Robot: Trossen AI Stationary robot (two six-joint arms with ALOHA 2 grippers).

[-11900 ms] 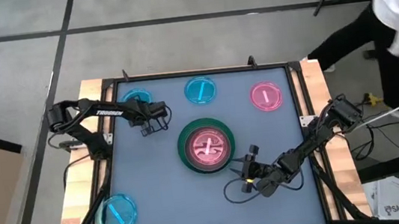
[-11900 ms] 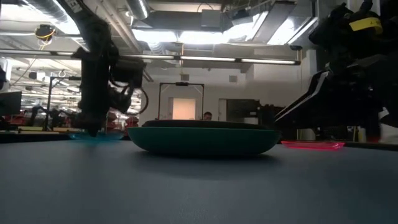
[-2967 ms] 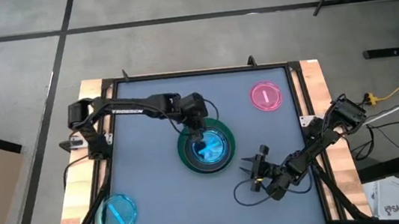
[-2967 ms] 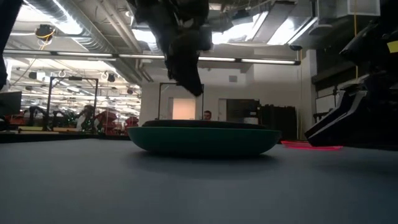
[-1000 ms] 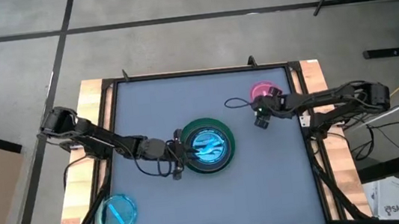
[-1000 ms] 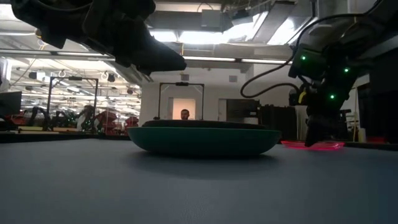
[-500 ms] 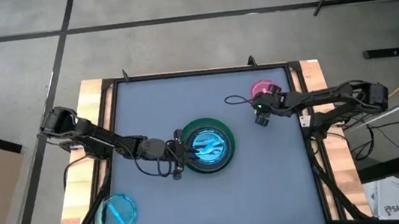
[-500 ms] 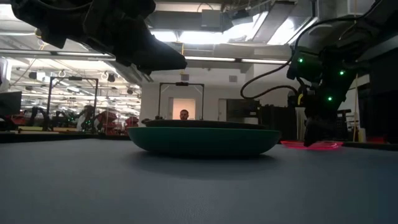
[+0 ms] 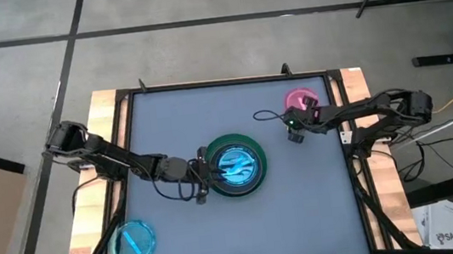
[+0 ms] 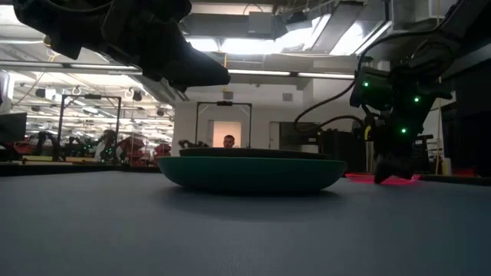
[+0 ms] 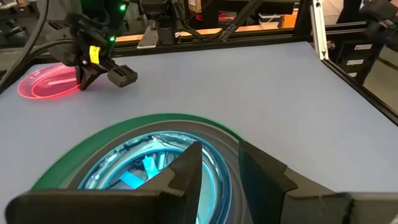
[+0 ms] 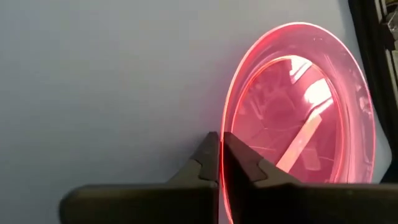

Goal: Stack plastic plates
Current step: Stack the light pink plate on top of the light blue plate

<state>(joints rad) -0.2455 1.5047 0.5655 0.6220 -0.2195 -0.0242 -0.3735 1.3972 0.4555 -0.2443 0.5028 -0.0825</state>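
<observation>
While the right gripper [image 12: 219,163] pinches the pink plate [image 12: 298,121] rim, the left gripper [image 11: 217,168] hovers slightly parted.

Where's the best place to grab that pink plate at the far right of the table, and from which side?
Take the pink plate by its thin raised rim, on the edge facing the green plate. It lies flat, so only the rim offers a pinch. The right gripper already has that edge between its fingers.

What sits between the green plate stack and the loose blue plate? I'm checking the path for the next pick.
Bare table, the high view shows, but the left gripper by the green plate lies across that line to the blue plate.
</observation>
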